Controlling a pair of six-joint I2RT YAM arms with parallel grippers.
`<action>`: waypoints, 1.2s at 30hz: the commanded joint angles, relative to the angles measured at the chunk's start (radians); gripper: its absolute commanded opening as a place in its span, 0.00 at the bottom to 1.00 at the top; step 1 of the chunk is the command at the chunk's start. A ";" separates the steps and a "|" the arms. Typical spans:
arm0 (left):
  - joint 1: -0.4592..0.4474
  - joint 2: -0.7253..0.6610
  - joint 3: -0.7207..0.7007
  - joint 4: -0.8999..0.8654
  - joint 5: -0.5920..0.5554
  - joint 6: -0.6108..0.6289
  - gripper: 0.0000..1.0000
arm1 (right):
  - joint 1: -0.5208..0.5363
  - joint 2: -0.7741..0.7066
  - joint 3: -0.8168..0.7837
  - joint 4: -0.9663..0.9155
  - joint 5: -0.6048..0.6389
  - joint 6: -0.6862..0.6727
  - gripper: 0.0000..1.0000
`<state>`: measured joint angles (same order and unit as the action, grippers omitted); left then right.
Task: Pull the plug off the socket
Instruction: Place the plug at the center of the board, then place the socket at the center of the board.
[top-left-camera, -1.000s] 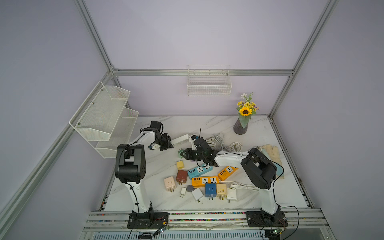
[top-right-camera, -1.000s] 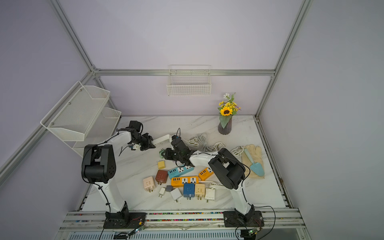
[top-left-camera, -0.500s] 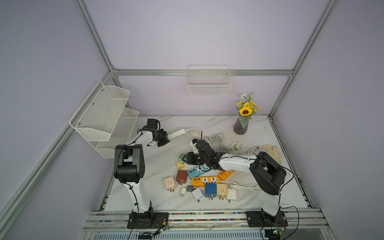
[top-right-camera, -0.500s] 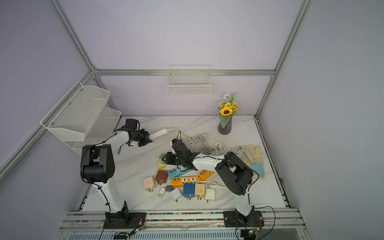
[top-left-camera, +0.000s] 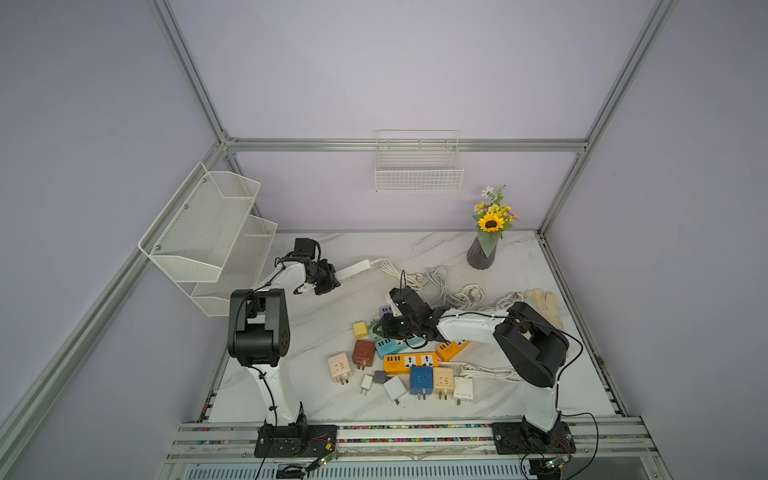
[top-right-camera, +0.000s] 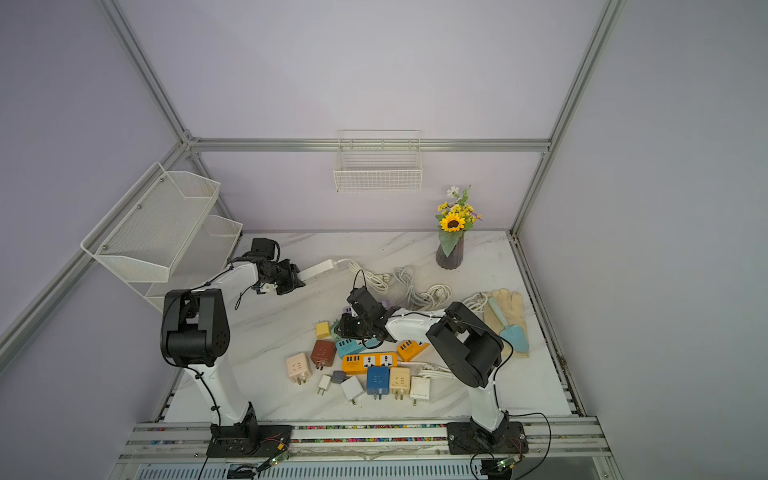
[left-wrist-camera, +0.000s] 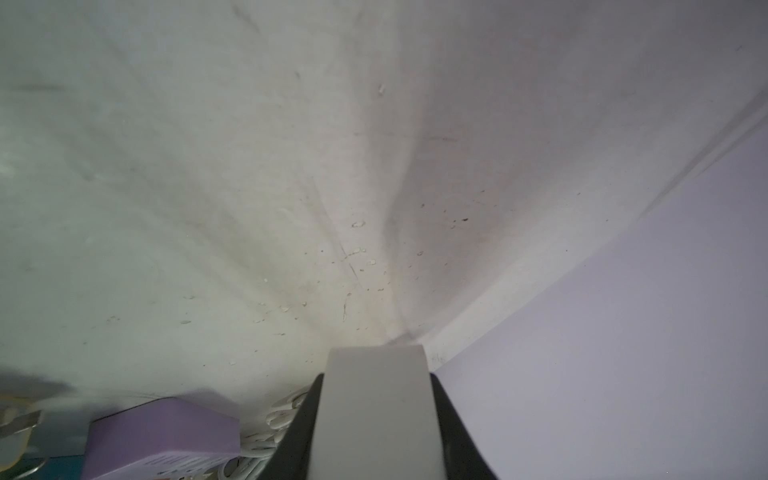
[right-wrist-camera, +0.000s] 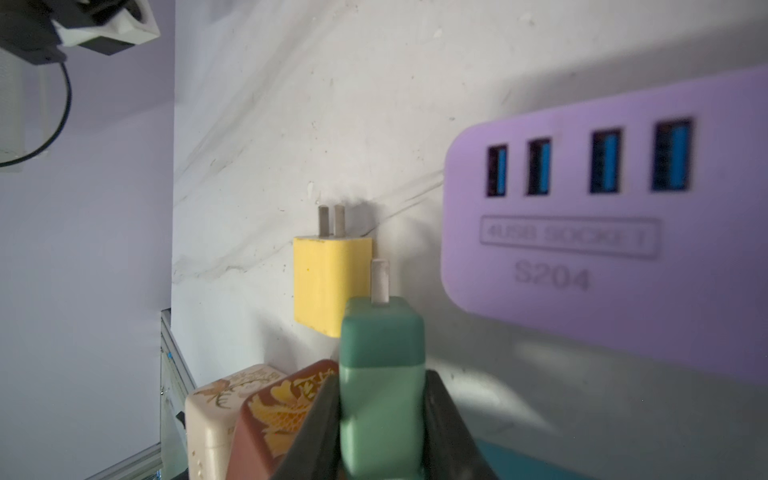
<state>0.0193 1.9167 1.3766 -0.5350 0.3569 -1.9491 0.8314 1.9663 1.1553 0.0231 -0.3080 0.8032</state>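
Two arms work the desk (top-left-camera: 316, 316): left arm (top-left-camera: 257, 332), right arm (top-left-camera: 469, 328). Five socket strips: one white strip (top-left-camera: 353, 268), one purple strip (right-wrist-camera: 602, 208) with four USB ports, one teal strip (top-left-camera: 388, 344), a long orange strip (top-left-camera: 409, 361) and a short orange strip (top-left-camera: 453, 349). Ten plugs and adapters: yellow plug (top-left-camera: 360, 329), green plug (right-wrist-camera: 382, 374), brown adapter (top-left-camera: 363, 353), pink adapter (top-left-camera: 340, 368), blue adapter (top-left-camera: 421, 380), tan adapter (top-left-camera: 443, 380), flat white adapter (top-left-camera: 462, 388), white charger (top-left-camera: 395, 388), small white plug (top-left-camera: 366, 384), grey plug (top-left-camera: 379, 377). One vase (top-left-camera: 482, 253), one wire basket (top-left-camera: 419, 166), one two-tier rack (top-left-camera: 208, 232), one trowel (top-right-camera: 509, 328). The white cables (top-left-camera: 440, 282) tangle past counting.
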 joint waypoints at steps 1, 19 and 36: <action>-0.007 -0.025 0.025 -0.042 0.030 0.015 0.00 | -0.003 0.039 0.058 -0.029 -0.008 -0.022 0.08; -0.024 0.015 0.092 -0.333 0.002 0.066 0.00 | -0.014 -0.163 0.067 -0.244 0.176 -0.292 0.71; -0.043 0.126 0.237 -0.652 -0.100 0.183 0.12 | -0.184 -0.058 0.212 -0.174 0.103 -1.240 0.62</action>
<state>-0.0074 2.0289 1.5715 -1.1114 0.2741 -1.8042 0.6262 1.8427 1.3273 -0.1360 -0.1711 -0.2451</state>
